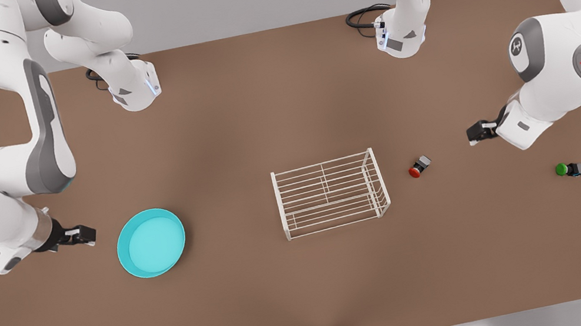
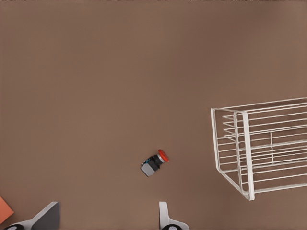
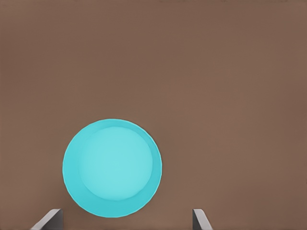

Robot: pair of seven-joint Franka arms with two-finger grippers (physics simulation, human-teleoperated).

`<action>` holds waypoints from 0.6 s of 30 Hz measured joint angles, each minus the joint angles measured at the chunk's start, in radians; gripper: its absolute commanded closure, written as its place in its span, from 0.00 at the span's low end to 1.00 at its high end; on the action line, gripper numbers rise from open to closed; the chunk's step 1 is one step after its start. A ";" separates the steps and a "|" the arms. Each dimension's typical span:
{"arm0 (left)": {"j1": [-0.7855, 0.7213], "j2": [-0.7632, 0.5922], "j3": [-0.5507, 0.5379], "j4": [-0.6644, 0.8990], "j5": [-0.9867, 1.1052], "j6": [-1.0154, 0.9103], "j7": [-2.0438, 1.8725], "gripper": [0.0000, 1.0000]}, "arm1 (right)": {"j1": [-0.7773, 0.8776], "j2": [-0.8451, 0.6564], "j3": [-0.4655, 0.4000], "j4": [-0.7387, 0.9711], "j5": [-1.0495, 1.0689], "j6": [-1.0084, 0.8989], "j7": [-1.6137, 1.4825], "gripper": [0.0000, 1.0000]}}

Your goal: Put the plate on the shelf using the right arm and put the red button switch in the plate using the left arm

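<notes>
The right gripper (image 1: 86, 233) is hovering wide open and empty just beside the plate (image 1: 151, 242). The left gripper (image 1: 475, 133) is hanging open and empty near the red button switch (image 1: 419, 166), with the shelf (image 1: 330, 193) standing beyond it.

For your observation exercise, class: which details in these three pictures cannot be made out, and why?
- Orange object, left wrist view: cut off by the picture's edge, so its shape is unknown.
- Small switch with a round red cap, front view: too small to read any body detail.
- Small switch with a green cap, front view: likewise too small.
</notes>
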 measured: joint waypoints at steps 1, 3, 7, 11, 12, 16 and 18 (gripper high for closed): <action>-0.001 0.001 -0.001 0.000 0.000 0.009 -0.001 0.00 | -0.001 0.003 0.000 0.000 0.000 0.002 0.000 0.00; -0.002 0.000 -0.007 0.002 -0.002 0.023 -0.002 0.00 | -0.001 0.011 0.000 -0.001 0.001 0.005 0.000 0.00; -0.003 -0.008 -0.017 -0.009 -0.005 0.031 -0.003 0.00 | -0.020 0.034 0.000 -0.002 0.026 0.003 -0.001 0.00; 0.003 -0.020 -0.105 -0.025 -0.003 0.017 0.000 0.00 | -0.030 0.082 -0.001 -0.001 0.094 -0.005 -0.003 0.00; -0.002 -0.022 -0.139 -0.026 -0.002 0.014 0.001 0.00 | -0.044 0.095 0.000 -0.001 0.115 -0.006 -0.006 0.00; -0.022 -0.016 -0.226 -0.023 0.000 0.020 0.011 0.00 | -0.089 0.143 0.003 -0.001 0.188 -0.007 -0.030 0.00; -0.029 -0.009 -0.234 -0.024 0.001 0.025 0.017 0.00 | -0.099 0.164 0.003 -0.001 0.204 -0.001 -0.040 0.00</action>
